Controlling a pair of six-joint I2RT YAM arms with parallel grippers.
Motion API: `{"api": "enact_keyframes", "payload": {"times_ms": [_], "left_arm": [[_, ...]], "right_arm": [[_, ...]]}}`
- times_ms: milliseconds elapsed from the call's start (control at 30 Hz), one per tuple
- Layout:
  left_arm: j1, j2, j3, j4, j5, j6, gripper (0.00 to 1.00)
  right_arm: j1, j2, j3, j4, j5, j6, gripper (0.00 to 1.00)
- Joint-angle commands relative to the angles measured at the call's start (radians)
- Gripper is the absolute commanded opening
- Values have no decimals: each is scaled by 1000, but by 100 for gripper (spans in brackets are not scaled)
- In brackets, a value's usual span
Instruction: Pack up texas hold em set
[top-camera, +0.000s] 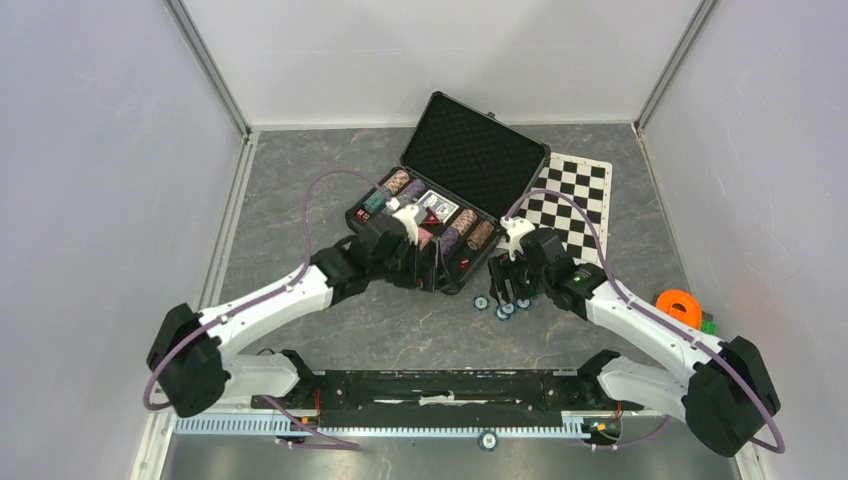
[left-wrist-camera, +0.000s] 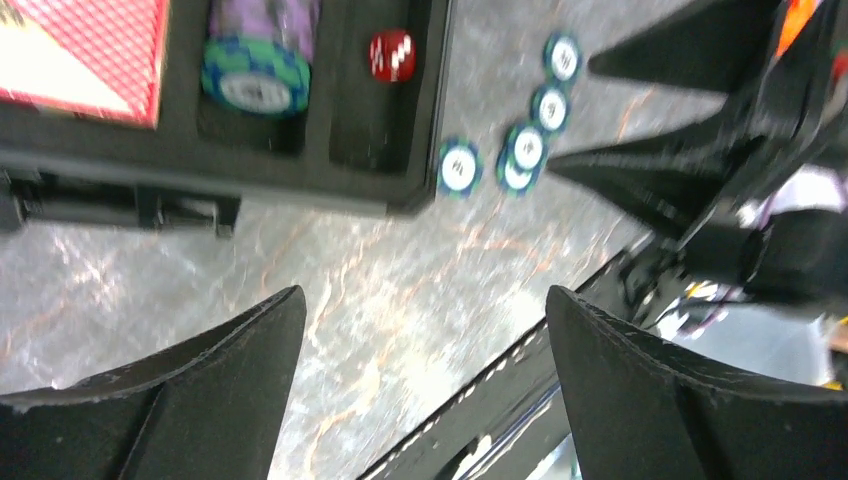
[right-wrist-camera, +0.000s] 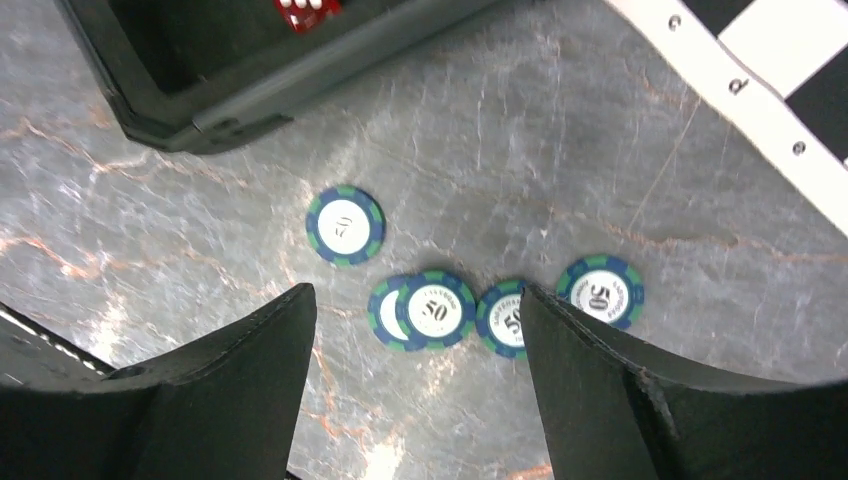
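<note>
The black case lies open mid-table with its foam lid up; chip stacks and card decks fill its slots. In the left wrist view I see a red deck, a teal-topped chip stack and a red die inside it. Several teal chips marked 50 lie loose on the table by the case's corner. My right gripper hangs open just over them, gripping nothing; two chips overlap between its fingers. My left gripper is open and empty over bare table at the case's front edge.
A black-and-white chequered mat lies right of the case, close behind my right arm. An orange piece sits at the right edge. One more chip rests on the base rail. Grey walls close in the table on both sides.
</note>
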Motion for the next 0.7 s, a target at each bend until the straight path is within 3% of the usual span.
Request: {"api": "enact_keyframes", "payload": {"times_ms": [0, 233, 333, 567, 667], "left_arm": [[-58, -113, -93, -51, -75, 114, 95], [-78, -219, -178, 28, -120, 178, 93], [-80, -269, -252, 120, -130, 188, 94], [-80, -353, -348, 209, -134, 219, 95], [-80, -393, -392, 254, -158, 241, 95]], "right_arm": [[26, -37, -17, -80, 76, 4, 80], [29, 25, 0, -153, 247, 79, 81], [8, 83, 17, -183, 299, 114, 75], [-163, 64, -44, -115, 214, 128, 76], [-171, 93, -20, -110, 215, 130, 75]]}}
